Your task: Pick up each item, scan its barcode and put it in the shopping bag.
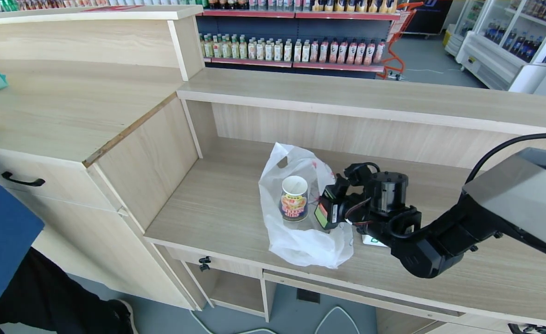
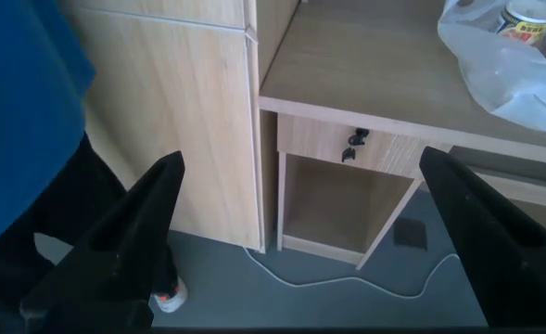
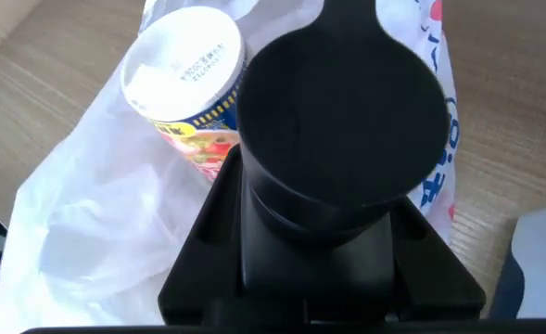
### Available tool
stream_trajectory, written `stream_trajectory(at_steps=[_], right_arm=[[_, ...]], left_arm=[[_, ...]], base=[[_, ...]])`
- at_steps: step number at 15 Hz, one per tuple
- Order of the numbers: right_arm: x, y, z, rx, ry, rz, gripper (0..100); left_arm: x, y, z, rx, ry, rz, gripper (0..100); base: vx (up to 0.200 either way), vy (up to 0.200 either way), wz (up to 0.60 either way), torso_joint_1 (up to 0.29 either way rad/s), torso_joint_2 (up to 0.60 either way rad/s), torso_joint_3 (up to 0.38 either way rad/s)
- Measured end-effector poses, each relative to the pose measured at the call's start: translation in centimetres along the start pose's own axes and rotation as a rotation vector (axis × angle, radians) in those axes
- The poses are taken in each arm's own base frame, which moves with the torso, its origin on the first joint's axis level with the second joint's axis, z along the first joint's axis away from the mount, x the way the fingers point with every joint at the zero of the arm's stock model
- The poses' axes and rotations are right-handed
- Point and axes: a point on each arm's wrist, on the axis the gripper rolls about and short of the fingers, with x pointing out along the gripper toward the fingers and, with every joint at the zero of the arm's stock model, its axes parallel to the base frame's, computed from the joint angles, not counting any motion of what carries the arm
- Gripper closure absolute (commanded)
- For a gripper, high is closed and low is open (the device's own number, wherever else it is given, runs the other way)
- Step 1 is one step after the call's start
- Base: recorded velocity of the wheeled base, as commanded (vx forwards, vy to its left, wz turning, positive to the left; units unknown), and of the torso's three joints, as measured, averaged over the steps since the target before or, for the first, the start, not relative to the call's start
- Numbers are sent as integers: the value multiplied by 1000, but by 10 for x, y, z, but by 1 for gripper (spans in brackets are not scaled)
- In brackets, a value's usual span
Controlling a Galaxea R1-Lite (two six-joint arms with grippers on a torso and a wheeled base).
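- The noodle cup [image 1: 294,198] stands upright on the counter [image 1: 208,204]. It looks to be already inside the open shopping bag [image 1: 301,246].
- The right gripper [image 1: 342,208] hovers just beside the cup, clamped on a black scanner [image 1: 327,212].
- The left gripper [image 2: 300,158] hangs low by the counter front, spread wide and empty.
- The cup is probably light, with thin walls that crush easily, so take it around the middle of its side.
- The bag is soft, slippery film.
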Motion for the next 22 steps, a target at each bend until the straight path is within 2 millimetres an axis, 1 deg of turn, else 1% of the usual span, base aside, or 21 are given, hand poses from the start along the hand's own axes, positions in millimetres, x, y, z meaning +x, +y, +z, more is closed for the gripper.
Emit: stream_trajectory(at_steps=[5, 9, 14, 20, 22], right_arm=[[-4, -12, 0, 6, 24, -35, 100], [-6, -12, 3, 3, 17, -33, 100], [-9, -4, 10, 44, -1, 14, 100], [-18, 9, 3, 35, 30, 36, 100], [-19, 11, 1, 32, 34, 13, 100]], left_arm=[[0, 0, 0, 0, 0, 0, 0], [0, 0, 0, 0, 0, 0, 0], [0, 0, 0, 0, 0, 0, 0], [0, 0, 0, 0, 0, 0, 0], [0, 0, 0, 0, 0, 0, 0]], base=[[0, 0, 0, 0, 0, 0], [0, 0, 0, 0, 0, 0], [0, 0, 0, 0, 0, 0], [0, 0, 0, 0, 0, 0], [0, 0, 0, 0, 0, 0]])
